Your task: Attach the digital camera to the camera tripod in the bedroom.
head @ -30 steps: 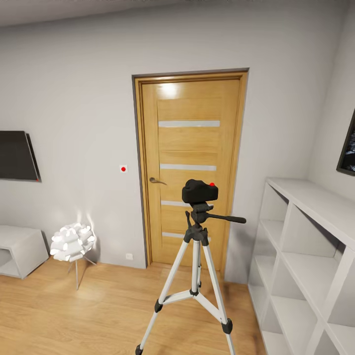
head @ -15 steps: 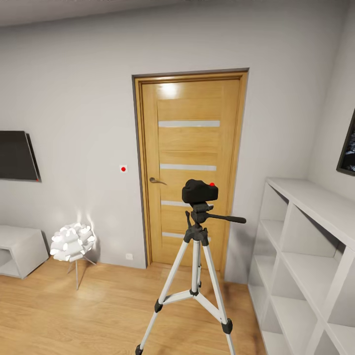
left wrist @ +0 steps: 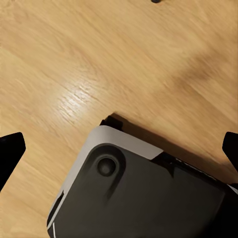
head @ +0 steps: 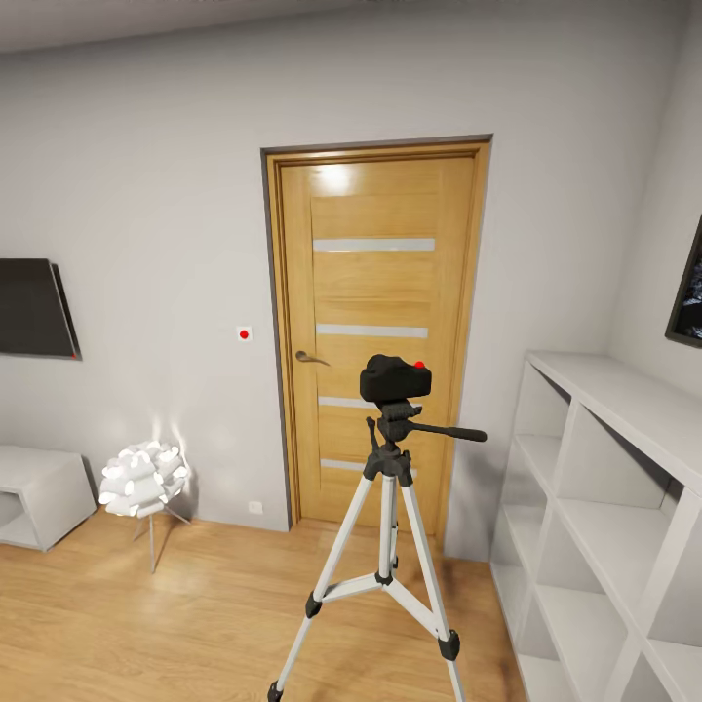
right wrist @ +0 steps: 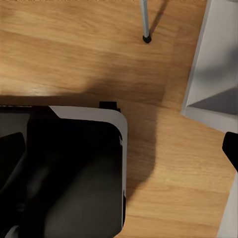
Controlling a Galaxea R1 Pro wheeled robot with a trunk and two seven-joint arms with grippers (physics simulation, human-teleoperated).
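Note:
The digital camera (head: 393, 378), a small black body with a red dot, sits on top of the camera tripod (head: 387, 507). The tripod stands on the wood floor in front of the oak door (head: 375, 331), its pan bar pointing right. In the right wrist view one silver tripod leg (right wrist: 144, 20) ends in a black foot on the floor. My left gripper (left wrist: 119, 148) is open and hangs over the floor and my own base. My right gripper (right wrist: 121, 148) is open too, with nothing between its fingers.
A white shelf unit (head: 614, 507) stands right of the tripod; its corner (right wrist: 210, 64) is near my right gripper. A white flower-shaped lamp (head: 143, 478) and a low white cabinet (head: 34, 492) stand at the left, below a dark wall screen (head: 34, 307). My grey-black base (left wrist: 144, 193) lies under both wrists.

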